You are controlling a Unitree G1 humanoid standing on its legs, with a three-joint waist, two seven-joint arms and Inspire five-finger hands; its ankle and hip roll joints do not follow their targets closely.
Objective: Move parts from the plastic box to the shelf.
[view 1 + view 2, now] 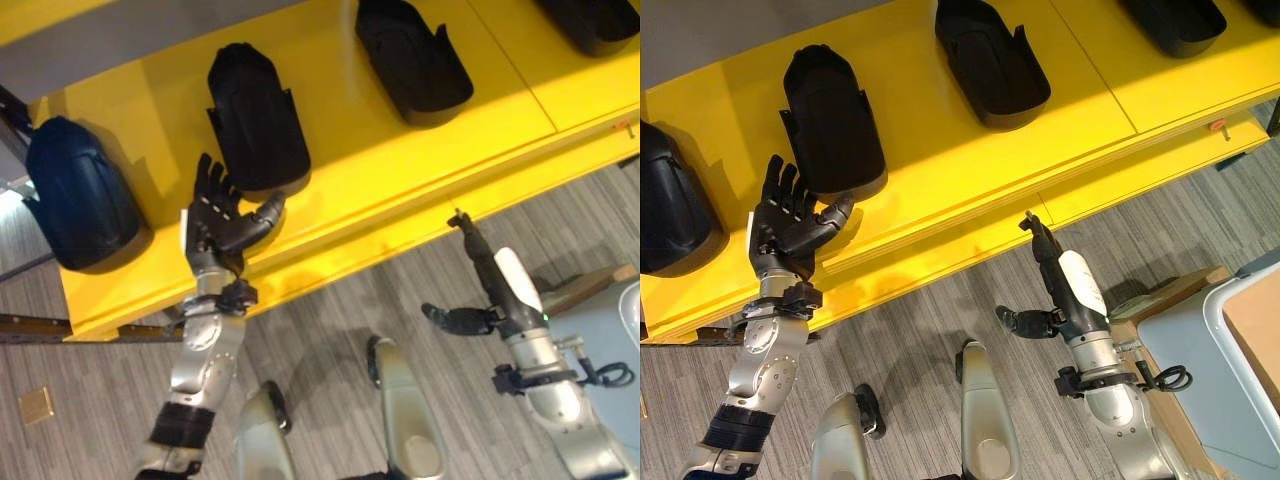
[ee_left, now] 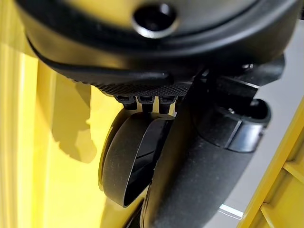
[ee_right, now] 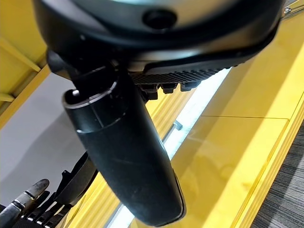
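Left hand (image 1: pixel 215 222) spread, fingers straight, at shelf (image 1: pixel 400 190) front edge, lower left, thumb touching a part (image 1: pixel 255 118). Right hand (image 1: pixel 1060 275) relaxed over floor (image 1: pixel 910 320), lower right, off the edge. Five parts on shelf.

The yellow shelf (image 1: pixel 400 170) runs past the picture's right edge. At its far right end, a black part (image 1: pixel 595 22) is cut off by the top edge, so only its lower portion shows. Up close, the left robot hand (image 2: pixel 199 156) covers some of the black part (image 2: pixel 126 161) beyond it.
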